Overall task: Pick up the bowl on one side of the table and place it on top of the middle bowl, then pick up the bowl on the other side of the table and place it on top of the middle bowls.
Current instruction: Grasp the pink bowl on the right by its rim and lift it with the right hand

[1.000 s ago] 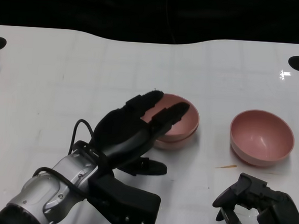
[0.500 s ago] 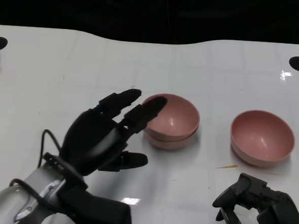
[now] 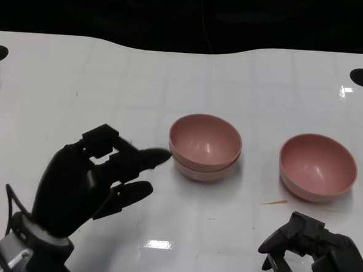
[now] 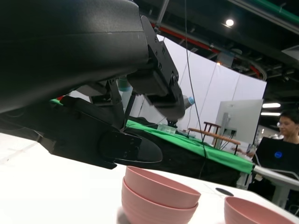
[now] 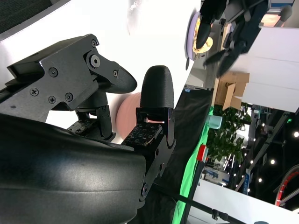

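While two pink bowls (image 3: 205, 147) sit nested at frame centre, a third bowl (image 3: 318, 166) stands apart at right.
Glossy white table (image 3: 111, 82), black backdrop; left hand (image 3: 89, 176) empty, fingers half closed; right hand (image 3: 313, 255) curled, empty.

Lab hall: monitor (image 4: 232, 125), green-draped tables (image 4: 205, 150)

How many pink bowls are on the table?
3: two stacked in the middle, the top bowl nested in the lower bowl, and a single bowl to their right.
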`<state>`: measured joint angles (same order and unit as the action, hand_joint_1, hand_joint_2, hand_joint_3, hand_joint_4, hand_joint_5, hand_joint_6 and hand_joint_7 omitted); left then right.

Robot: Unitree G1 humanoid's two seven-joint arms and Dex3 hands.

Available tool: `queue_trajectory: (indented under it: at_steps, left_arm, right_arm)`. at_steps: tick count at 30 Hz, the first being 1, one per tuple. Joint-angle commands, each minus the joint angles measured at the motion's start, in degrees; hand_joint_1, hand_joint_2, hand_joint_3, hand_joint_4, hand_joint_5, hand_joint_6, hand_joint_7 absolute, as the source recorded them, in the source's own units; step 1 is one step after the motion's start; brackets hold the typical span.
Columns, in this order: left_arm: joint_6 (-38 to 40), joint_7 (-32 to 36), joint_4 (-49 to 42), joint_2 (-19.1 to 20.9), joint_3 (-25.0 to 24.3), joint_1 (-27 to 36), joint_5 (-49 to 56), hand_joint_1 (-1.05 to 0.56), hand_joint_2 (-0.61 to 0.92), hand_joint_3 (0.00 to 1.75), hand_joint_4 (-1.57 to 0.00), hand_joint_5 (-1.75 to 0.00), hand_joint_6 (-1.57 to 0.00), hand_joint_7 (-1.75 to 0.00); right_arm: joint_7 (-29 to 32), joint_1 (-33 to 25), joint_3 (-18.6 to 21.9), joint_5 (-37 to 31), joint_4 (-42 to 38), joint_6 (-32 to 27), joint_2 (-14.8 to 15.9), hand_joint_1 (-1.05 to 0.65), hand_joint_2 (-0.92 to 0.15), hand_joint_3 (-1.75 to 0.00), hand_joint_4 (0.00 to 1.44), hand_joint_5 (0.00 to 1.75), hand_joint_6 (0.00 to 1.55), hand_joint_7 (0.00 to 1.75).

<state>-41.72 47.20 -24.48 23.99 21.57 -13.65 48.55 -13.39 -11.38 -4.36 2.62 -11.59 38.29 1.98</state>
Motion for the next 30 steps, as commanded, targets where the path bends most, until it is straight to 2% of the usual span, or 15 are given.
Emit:
queue_trajectory:
  at_steps: [1, 2, 4, 7, 8, 9, 13, 15, 16, 19, 21, 22, 24, 28, 30]
  left_arm:
    - [-2.89, -1.16, 0.68, 1.60, -2.17, 3.77, -3.68, -0.18, 0.87, 0.22, -0.81, -1.20, -1.04, -0.44]
    - [-3.71, -2.47, 0.97, 1.47, -2.61, 5.08, -5.45, -0.17, 0.74, 0.46, -0.84, -1.21, -1.04, -0.50]
    - [-5.37, -4.64, 0.87, 1.14, -3.27, 7.22, -8.27, -0.11, 0.57, 0.84, -0.84, -1.32, -1.04, -0.60]
    - [-8.79, -10.65, -0.68, 0.81, -3.57, 8.89, -14.79, -0.04, 0.45, 1.16, -0.83, -1.44, -1.00, -0.78]
    - [-10.05, -13.37, -1.59, 0.54, -3.52, 9.06, -17.76, -0.03, 0.44, 1.22, -0.83, -1.46, -0.98, -0.83]
    - [-11.58, -16.48, -3.03, 0.23, -3.28, 8.90, -21.12, -0.03, 0.43, 1.25, -0.82, -1.48, -0.97, -0.87]
    - [-13.55, -29.01, -7.36, -1.80, -3.24, 8.66, -33.31, -0.05, 0.50, 1.15, -0.83, -1.47, -0.91, -1.09]
    - [-12.92, -33.64, -7.86, -3.13, -4.03, 9.03, -37.39, -0.04, 0.45, 1.24, -0.85, -1.55, -0.89, -1.25]
    - [-12.37, -35.68, -7.88, -3.73, -4.49, 9.25, -39.07, -0.04, 0.41, 1.33, -0.86, -1.61, -0.87, -1.35]
    - [-10.91, -40.35, -7.81, -5.18, -6.03, 9.85, -42.10, -0.05, 0.36, 1.43, -0.86, -1.70, -0.83, -1.48]
    - [-9.89, -43.42, -7.63, -5.94, -6.95, 10.26, -44.09, -0.05, 0.36, 1.44, -0.86, -1.73, -0.81, -1.53]
    - [-9.31, -45.20, -7.49, -6.36, -7.37, 10.46, -45.47, -0.06, 0.38, 1.43, -0.86, -1.74, -0.80, -1.55]
    - [-7.96, -48.86, -7.13, -7.24, -8.20, 10.85, -48.45, -0.06, 0.39, 1.42, -0.86, -1.74, -0.79, -1.57]
    - [-4.89, -54.07, -5.68, -8.53, -10.04, 11.66, -51.63, -0.06, 0.41, 1.38, -0.86, -1.75, -0.78, -1.58]
    - [-3.99, -55.62, -5.22, -8.95, -10.87, 11.89, -51.87, -0.07, 0.41, 1.37, -0.85, -1.75, -0.78, -1.58]
  right_arm:
    - [-0.01, -0.53, 0.50, 1.04, 1.37, -0.05, 0.51, -0.06, -0.61, -0.98, 0.67, 1.49, 0.71, 1.24]
    - [-0.04, -0.59, 0.53, 1.15, 1.55, -0.18, 0.57, -0.06, -0.61, -0.98, 0.67, 1.49, 0.71, 1.25]
    - [0.24, -0.74, 0.71, 1.11, 1.92, -0.59, 0.56, -0.07, -0.61, -0.97, 0.67, 1.49, 0.71, 1.25]
    - [0.84, -0.73, 1.11, 0.39, 1.97, -0.55, 0.70, -0.09, -0.61, -0.96, 0.68, 1.47, 0.71, 1.24]
    - [0.93, -0.68, 1.20, 0.24, 1.88, -0.36, 0.75, -0.09, -0.61, -0.95, 0.68, 1.47, 0.72, 1.24]
    - [0.93, -0.63, 1.26, 0.24, 1.79, -0.18, 0.79, -0.09, -0.61, -0.95, 0.68, 1.47, 0.72, 1.23]
    - [0.95, -0.60, 1.56, 0.26, 1.97, -0.02, 0.80, -0.08, -0.62, -0.94, 0.67, 1.45, 0.72, 1.22]
    - [1.55, -0.60, 1.96, -0.44, 2.11, -0.08, 0.76, -0.08, -0.64, -0.91, 0.66, 1.42, 0.71, 1.19]
    - [1.99, -0.61, 2.19, -1.21, 2.35, -0.04, 0.91, -0.08, -0.67, -0.84, 0.65, 1.35, 0.71, 1.12]
    - [3.86, -0.43, 2.98, -4.58, 3.05, 0.99, 1.51, -0.08, -0.75, -0.66, 0.61, 1.26, 0.69, 0.91]
    - [5.68, -0.14, 3.60, -7.88, 3.22, 2.52, 2.20, -0.09, -0.80, -0.55, 0.59, 1.23, 0.66, 0.79]
    - [6.38, 0.01, 3.82, -9.36, 3.30, 3.10, 2.68, -0.10, -0.86, -0.44, 0.55, 1.18, 0.63, 0.69]
    - [7.78, -0.16, 4.30, -12.82, 4.77, 2.43, 3.77, -0.12, -0.90, -0.34, 0.49, 1.11, 0.58, 0.57]
    - [11.78, 0.19, 5.85, -19.66, 7.37, 2.78, 5.80, -0.17, -0.92, -0.19, 0.39, 0.90, 0.53, 0.40]
    - [13.27, 0.27, 6.20, -21.72, 8.51, 2.36, 6.44, -0.19, -0.92, -0.17, 0.35, 0.87, 0.52, 0.38]
